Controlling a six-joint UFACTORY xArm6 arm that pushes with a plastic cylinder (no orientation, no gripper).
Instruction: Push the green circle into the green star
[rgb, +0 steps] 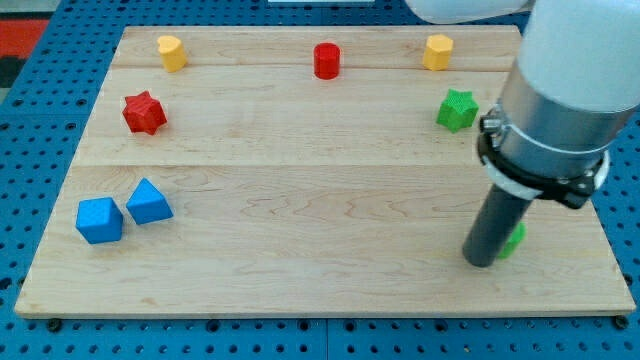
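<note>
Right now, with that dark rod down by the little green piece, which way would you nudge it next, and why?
Probably a short push toward the view's top. My tip sits against the view's left of the green circle, which is mostly hidden behind the rod. The green star lies well above it, slightly to the view's left. I would first slip below the circle, so the push drives it up at the star.

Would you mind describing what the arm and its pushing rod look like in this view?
The arm is a thick cylinder, white above and grey below, ending in a black ring collar with a white band. Beneath it hangs a straight dark grey rod, round in section, down to my tip. No cables or markings show.
</note>
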